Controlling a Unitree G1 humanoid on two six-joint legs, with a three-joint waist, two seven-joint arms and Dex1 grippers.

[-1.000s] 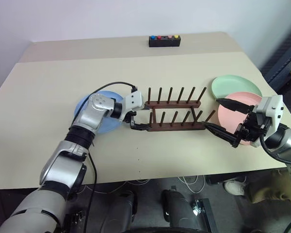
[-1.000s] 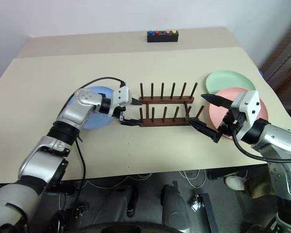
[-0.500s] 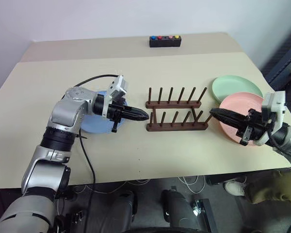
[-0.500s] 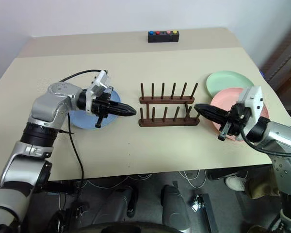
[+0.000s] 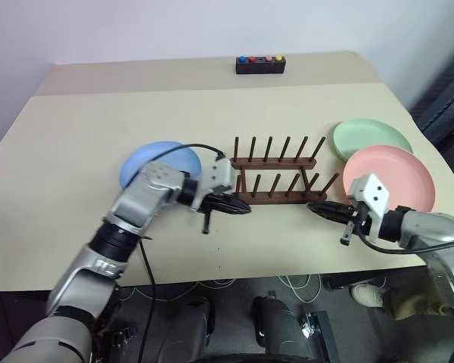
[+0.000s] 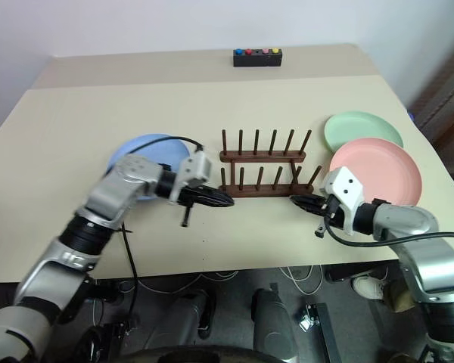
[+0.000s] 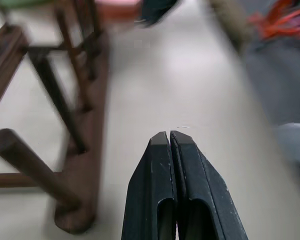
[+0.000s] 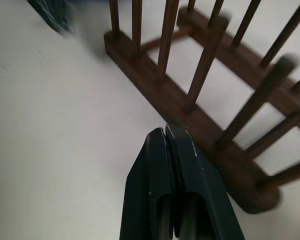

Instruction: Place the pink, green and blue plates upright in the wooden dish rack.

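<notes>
We see the wooden dish rack (image 5: 276, 178), dark brown with two rows of thin upright pegs and no plate in it, between the left pincer (image 5: 244, 206) and the right pincer (image 5: 315, 207), both pressed together. The blue plate (image 5: 155, 159) lies flat behind the left pincer. The pink plate (image 5: 397, 176) and green plate (image 5: 369, 138) lie flat beyond the right pincer, the pink one overlapping the green.

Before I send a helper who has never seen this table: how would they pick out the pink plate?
On the beige table, look right of the dark brown wooden peg rack, where two round plates overlap. The pink plate is the nearer, larger-looking one, overlapping the pale green plate behind it.
</notes>
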